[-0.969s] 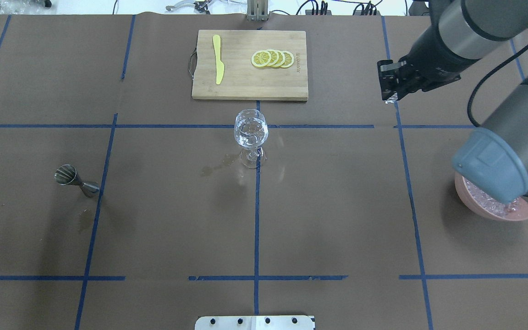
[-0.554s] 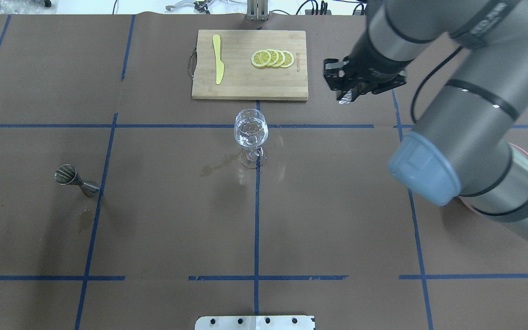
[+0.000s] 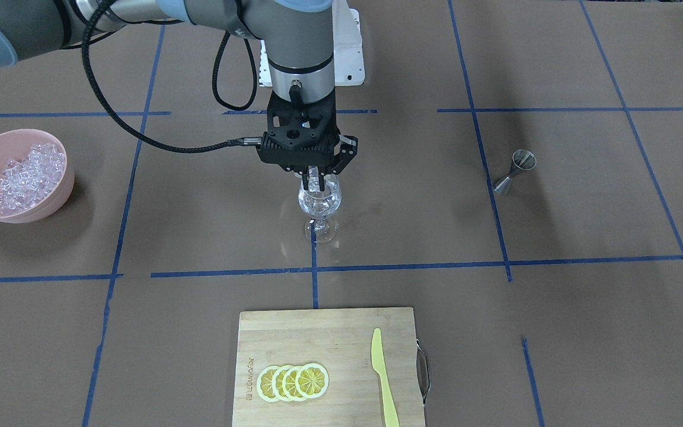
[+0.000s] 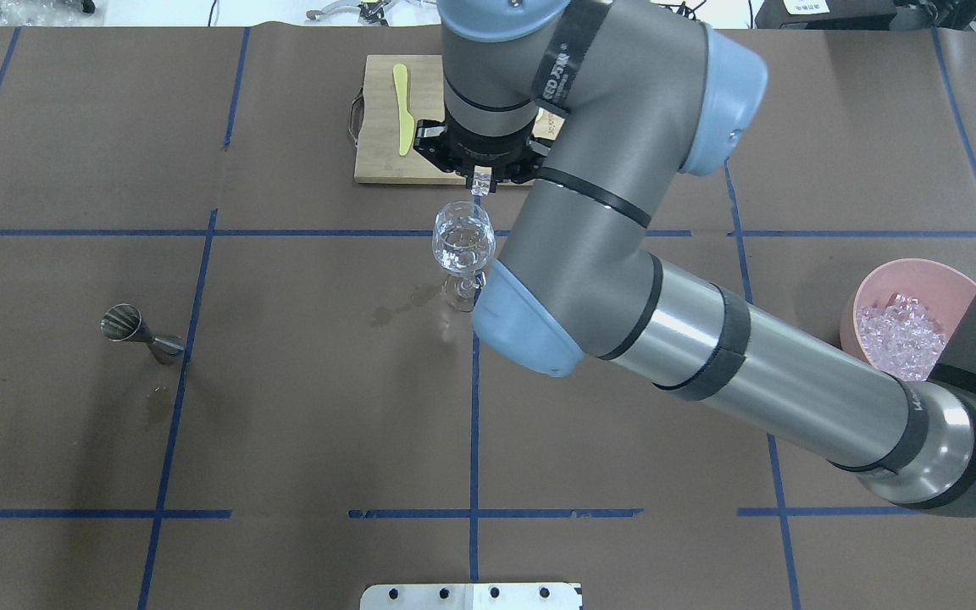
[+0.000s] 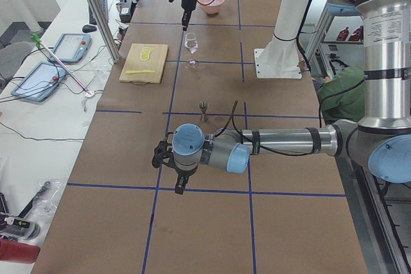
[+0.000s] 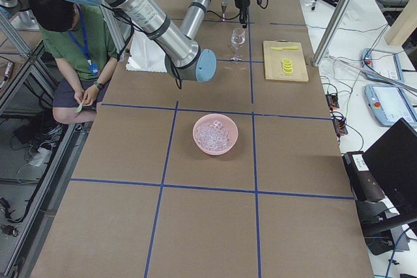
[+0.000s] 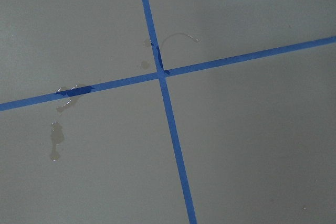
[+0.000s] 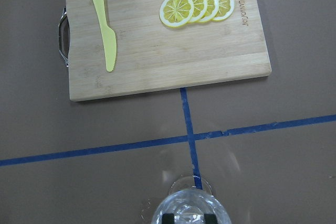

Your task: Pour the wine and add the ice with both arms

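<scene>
The wine glass [image 4: 463,241] stands at the table's centre with clear ice chunks in its bowl [image 3: 319,203]; I cannot tell the wine apart from them. My right gripper [image 4: 480,180] hangs straight over the glass rim, shut on a small chunk of ice [image 3: 316,179]. In the right wrist view the glass [image 8: 190,211] sits directly below the fingertips [image 8: 167,218]. More ice [image 3: 24,174] fills the pink bowl [image 4: 876,281] at the right side. The left gripper [image 5: 182,185] shows only in the exterior left view, low over bare table, and I cannot tell if it is open or shut.
Beyond the glass lies a wooden cutting board [image 3: 324,338] with lemon slices [image 3: 292,382] and a yellow knife [image 3: 384,379]. A metal jigger [image 4: 136,332] stands at the left. Wet spots [image 4: 403,307] mark the paper near the glass. A seated person [image 6: 71,37] is beside the table.
The right arm swung from the table's right side leftward to above the wine glass, carrying the ice chunk. The pink bowl is now uncovered.
</scene>
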`<state>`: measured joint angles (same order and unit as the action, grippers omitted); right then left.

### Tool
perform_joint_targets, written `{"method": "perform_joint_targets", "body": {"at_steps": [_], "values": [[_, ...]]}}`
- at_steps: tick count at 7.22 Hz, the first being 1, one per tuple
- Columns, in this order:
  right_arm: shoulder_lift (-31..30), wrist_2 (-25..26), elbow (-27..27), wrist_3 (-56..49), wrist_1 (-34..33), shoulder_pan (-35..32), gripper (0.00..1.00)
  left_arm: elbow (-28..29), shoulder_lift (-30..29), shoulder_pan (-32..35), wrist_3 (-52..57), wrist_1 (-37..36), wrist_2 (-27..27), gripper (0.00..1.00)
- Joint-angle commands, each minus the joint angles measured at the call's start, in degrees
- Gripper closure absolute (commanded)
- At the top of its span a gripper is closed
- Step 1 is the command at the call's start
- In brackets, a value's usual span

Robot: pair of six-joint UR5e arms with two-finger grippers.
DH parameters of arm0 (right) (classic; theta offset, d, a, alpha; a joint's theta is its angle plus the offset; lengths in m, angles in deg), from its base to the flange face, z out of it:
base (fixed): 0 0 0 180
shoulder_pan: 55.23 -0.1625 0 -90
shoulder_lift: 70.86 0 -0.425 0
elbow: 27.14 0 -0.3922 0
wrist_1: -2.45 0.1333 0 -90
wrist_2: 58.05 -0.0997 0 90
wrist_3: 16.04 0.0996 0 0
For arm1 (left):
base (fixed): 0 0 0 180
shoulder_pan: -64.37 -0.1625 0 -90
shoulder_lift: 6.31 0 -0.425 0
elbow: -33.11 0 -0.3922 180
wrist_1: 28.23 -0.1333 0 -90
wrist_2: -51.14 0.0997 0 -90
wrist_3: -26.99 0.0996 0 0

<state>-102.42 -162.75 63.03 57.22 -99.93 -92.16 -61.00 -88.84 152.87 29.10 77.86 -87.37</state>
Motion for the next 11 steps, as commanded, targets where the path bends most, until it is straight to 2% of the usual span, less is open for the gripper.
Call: {"method": "perform_joint_targets", "body": {"at_steps": [1,3,6,7,8,9,11], "values": [[0.4,0.3,-1.0,0.2,1.0,0.5,1.0,0.1,0.0,0.0,0.0,0.0,0.0,0.0],[0.2,0.0,0.1,0.3,-1.9,0.6,1.0,0.1,0.0,0.0,0.0,0.0,0.1,0.0],[-0.3,0.0,0.6,0.3,-2.4,1.5,1.0,0.1,0.0,0.0,0.0,0.0,0.1,0.0],[-0.3,0.2,0.7,0.3,-2.4,1.8,0.72,0.1,0.0,0.0,0.0,0.0,0.1,0.0],[-0.4,0.5,0.7,0.4,-2.6,2.0,0.16,0.0,0.0,0.0,0.0,0.0,0.0,0.0],[-0.4,0.5,0.8,0.4,-2.9,2.0,0.01,0.0,0.0,0.0,0.0,0.0,0.0,0.0],[-0.3,0.4,0.8,0.4,-2.9,2.0,0.0,0.0,0.0,0.0,0.0,0.0,0.1,0.0]]}}
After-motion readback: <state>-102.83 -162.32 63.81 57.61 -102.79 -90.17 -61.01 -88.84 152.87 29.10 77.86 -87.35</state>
